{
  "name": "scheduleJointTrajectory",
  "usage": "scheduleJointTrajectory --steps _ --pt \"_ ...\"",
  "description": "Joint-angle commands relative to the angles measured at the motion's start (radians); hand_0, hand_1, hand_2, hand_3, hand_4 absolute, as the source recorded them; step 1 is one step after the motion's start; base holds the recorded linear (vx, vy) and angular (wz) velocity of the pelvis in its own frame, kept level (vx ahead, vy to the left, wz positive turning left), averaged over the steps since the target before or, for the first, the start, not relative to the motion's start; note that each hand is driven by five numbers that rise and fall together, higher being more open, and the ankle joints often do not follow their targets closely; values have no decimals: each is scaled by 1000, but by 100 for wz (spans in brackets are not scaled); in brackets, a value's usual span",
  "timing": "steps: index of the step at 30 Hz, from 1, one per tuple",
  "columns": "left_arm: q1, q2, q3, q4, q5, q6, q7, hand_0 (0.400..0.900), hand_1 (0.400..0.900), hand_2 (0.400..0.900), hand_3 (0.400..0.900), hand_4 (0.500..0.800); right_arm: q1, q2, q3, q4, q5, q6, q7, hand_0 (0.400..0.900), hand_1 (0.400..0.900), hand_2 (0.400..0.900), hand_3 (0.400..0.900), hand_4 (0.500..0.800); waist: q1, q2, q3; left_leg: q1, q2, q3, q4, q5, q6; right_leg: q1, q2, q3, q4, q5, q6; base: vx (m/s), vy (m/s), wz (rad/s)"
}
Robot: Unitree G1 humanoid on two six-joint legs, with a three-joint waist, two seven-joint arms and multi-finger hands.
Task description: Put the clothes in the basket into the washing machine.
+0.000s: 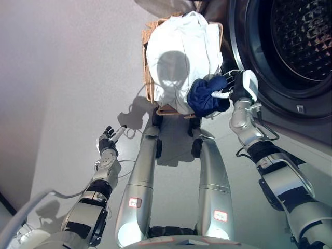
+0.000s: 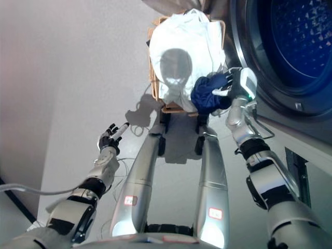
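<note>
Beside drum opening: navy garment is pinched by right hand.
Wicker basket: is filled by white cloth.
Left hand: is held low, fingers relaxed, empty.

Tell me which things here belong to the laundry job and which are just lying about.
Part of the job:
- basket
- white cloth heaped in the basket
- dark blue garment, gripped by the right hand
- washing machine, drum open

Not in use:
- left hand, idle and open over the floor
</note>
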Motion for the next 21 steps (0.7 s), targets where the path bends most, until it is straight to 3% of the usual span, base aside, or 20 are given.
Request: scheduleJointTrajectory --steps 1,4,10,16,21 --pt "103 8 43 43 -16 -18 35 900 900 900 900 800 53 -28 -54 -125 -23 -66 -56 400 400 400 400 500 -28 -2 -86 40 -11 7 -114 -42 -15 14 23 13 21 -90 55 5 16 -5" --pt "108 5 57 48 -36 -11 22 900 900 900 900 800 74 0 -97 -209 91 -130 -8 400 400 400 400 500 -30 -3 -90 54 -11 7 -120 -44 -14 29 27 14 12 -91 56 0 0 0" --pt "93 2 57 85 -74 -9 19 900 900 900 900 800 24 149 -246 -192 430 -279 -36 400 400 400 400 500 -27 7 -87 92 -8 15 -138 -48 -8 65 33 19 -9 -90 57 19 16 -5" --pt "84 -5 46 102 -107 -8 23 900 900 900 900 800 -89 223 -380 -121 661 -411 -131 400 400 400 400 500 -18 27 -99 107 -13 14 -155 -45 -6 77 34 19 -19 -90 55 0 0 0" --pt "85 -13 41 106 -116 -6 40 900 900 900 900 800 -154 223 -456 -59 732 -445 -221 400 400 400 400 500 -10 35 -102 113 -13 13 -156 -48 -4 85 35 19 -27 -90 55 0 0 0"
